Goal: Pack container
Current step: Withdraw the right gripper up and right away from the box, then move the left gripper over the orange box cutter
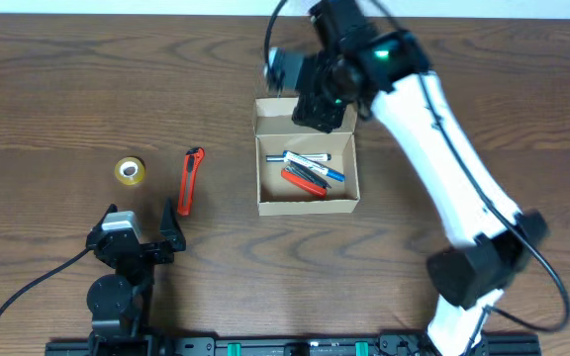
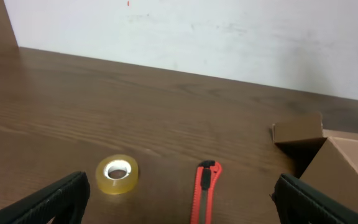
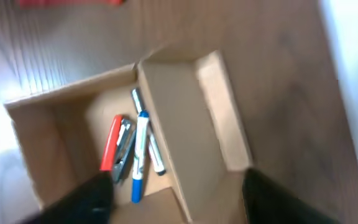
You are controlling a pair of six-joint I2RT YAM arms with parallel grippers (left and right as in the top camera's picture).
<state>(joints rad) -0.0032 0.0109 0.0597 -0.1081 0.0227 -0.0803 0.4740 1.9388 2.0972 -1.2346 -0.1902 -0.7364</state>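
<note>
The container (image 1: 307,206) is seen in the middle of the worktop (image 1: 47,99), open, with pens (image 1: 310,168) inside. The right claw (image 1: 320,107) is held wide open over the lid flap (image 3: 173,137), and nothing is gripped. The left claw (image 1: 142,222) is opened wide too, and is empty. The container is probably light and thin, so it can be bent or slid easily. The lid flap is best taken gently by its free edge.

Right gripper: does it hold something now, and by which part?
Nothing is held. The right gripper hangs open over the lid flap of the container.
</note>
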